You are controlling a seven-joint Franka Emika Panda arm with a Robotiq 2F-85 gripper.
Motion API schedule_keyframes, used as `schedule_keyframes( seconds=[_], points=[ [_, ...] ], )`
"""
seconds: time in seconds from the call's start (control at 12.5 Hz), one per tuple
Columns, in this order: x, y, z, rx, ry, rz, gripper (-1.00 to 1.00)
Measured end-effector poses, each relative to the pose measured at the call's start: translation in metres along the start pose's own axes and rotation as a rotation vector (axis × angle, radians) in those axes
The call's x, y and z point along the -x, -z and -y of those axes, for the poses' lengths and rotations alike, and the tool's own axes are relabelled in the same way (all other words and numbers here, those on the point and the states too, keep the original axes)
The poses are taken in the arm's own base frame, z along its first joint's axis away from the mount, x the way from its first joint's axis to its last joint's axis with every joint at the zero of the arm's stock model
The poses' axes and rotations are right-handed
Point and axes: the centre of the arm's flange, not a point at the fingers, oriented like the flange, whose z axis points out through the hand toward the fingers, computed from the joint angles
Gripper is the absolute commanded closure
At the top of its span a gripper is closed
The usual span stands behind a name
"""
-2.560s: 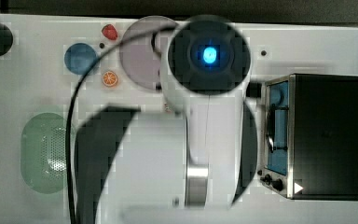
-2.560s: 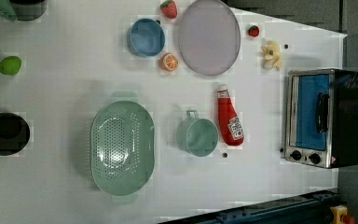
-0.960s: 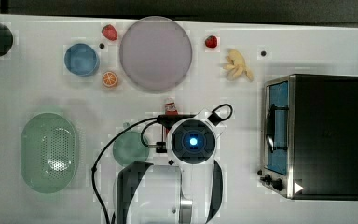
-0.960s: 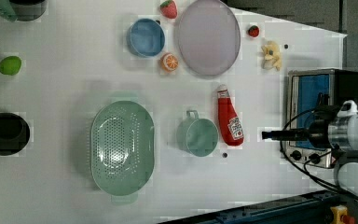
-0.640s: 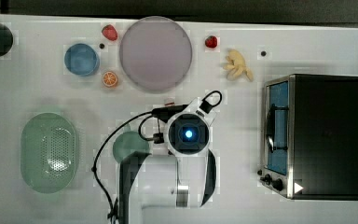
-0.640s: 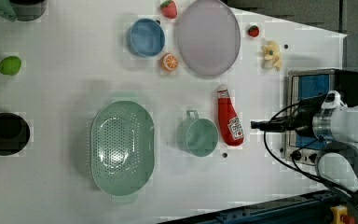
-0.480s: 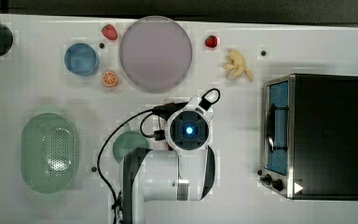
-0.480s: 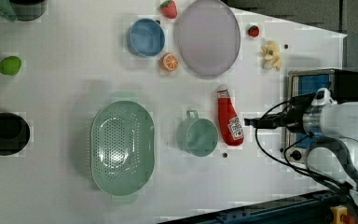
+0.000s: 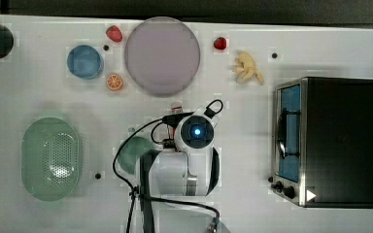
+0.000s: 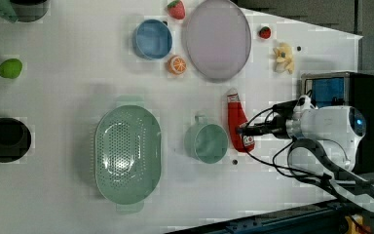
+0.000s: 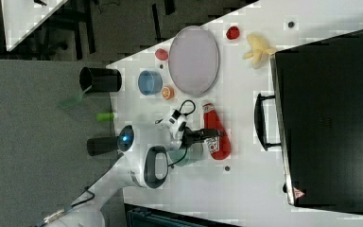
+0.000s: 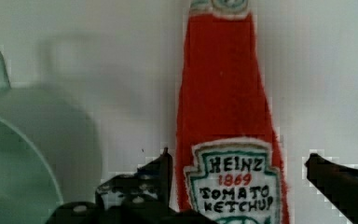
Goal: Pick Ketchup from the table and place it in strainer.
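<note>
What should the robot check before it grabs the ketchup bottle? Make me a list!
1. Gripper open: ok, one finger on each side of the label.
2. Ketchup lying flat on the table: ok.
3. Fingers straddling the bottle: ok in the wrist view.
4. Teal cup out of the way: cannot tell; it sits close beside the bottle, near one finger.
5. Strainer ready: ok, nothing inside.
6. Fingers low enough to close on the bottle: cannot tell.
</note>
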Motion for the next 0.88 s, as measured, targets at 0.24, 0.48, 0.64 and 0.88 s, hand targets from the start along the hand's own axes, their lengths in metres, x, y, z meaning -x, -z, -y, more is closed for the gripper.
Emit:
schedule_keyframes(
  seconds=[0.24, 0.48, 0.64, 0.88],
  points=[
    [0.0, -0.021, 0.003, 0.003, 0.021, -0.011, -0.92],
    [0.0, -0.03, 0.004, 0.007, 0.027, -0.037, -0.21],
    [-0.002, -0.025, 0.006, 0.007, 0.03, -0.047, -0.2],
    [-0.01, -0.007, 0.004, 0.019, 0.03, -0.08, -0.2]
  ],
)
